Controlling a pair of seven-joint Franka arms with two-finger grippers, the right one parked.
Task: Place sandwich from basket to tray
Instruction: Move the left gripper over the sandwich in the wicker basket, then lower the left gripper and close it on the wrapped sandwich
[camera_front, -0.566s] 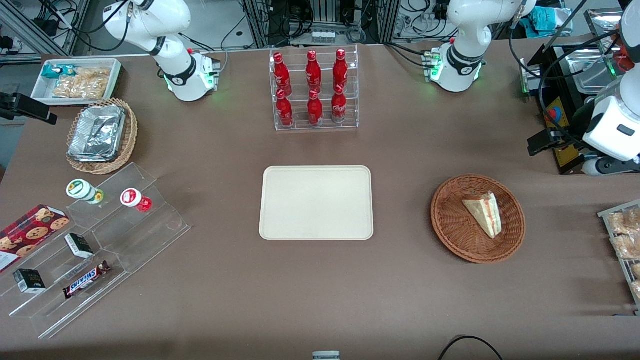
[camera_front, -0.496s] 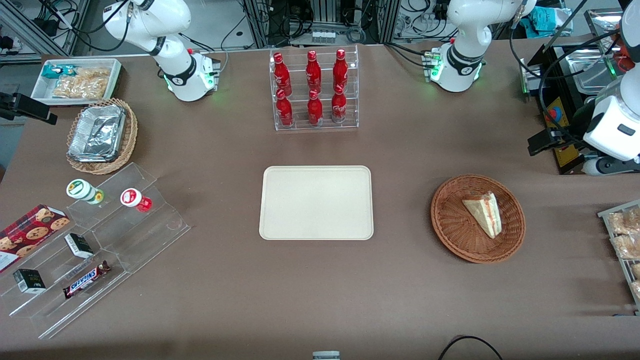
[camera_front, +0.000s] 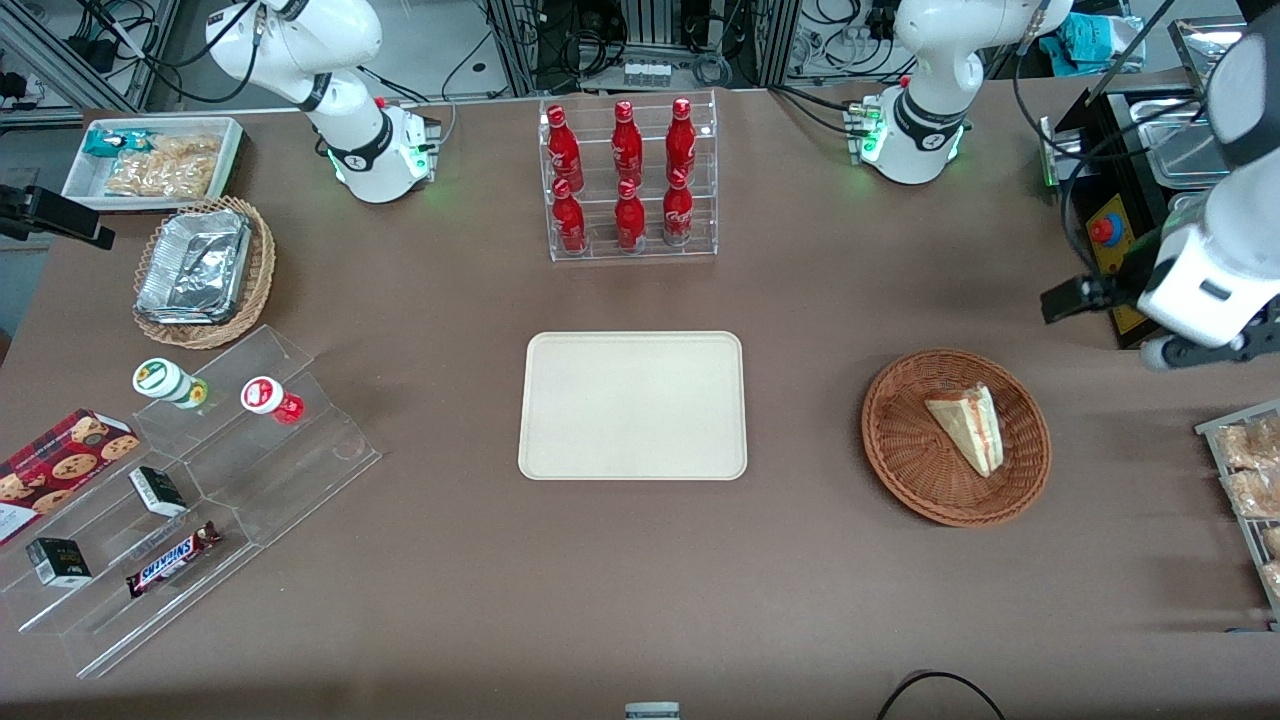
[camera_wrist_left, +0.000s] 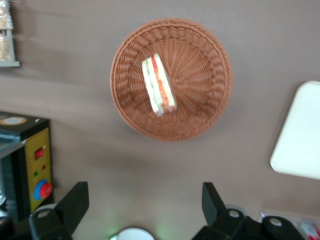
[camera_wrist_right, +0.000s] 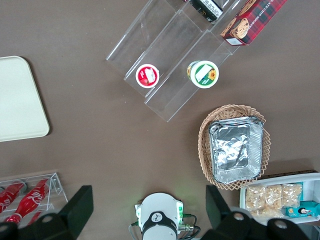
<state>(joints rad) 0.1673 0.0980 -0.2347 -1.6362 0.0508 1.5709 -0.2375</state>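
jaws (camera_wrist_left: 145, 202) open above table beside basket (camera_wrist_left: 210, 95) w/ sandwich (camera_wrist_left: 159, 85).

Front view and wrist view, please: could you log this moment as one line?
gripper open, high above table | sandwich in basket | tray bare

A clear rack of red bottles (camera_front: 630, 180) stands upright, near a foil-filled tan wicker basket (camera_front: 203, 270).

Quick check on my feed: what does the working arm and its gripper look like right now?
The left arm has glossy white shells with dark grey joint sections; its white base shows green lights and a bundle of black cables. The gripper, above bare table between the basket and the base, is white, with two wedge-shaped black fingers spread wide, nothing between them.
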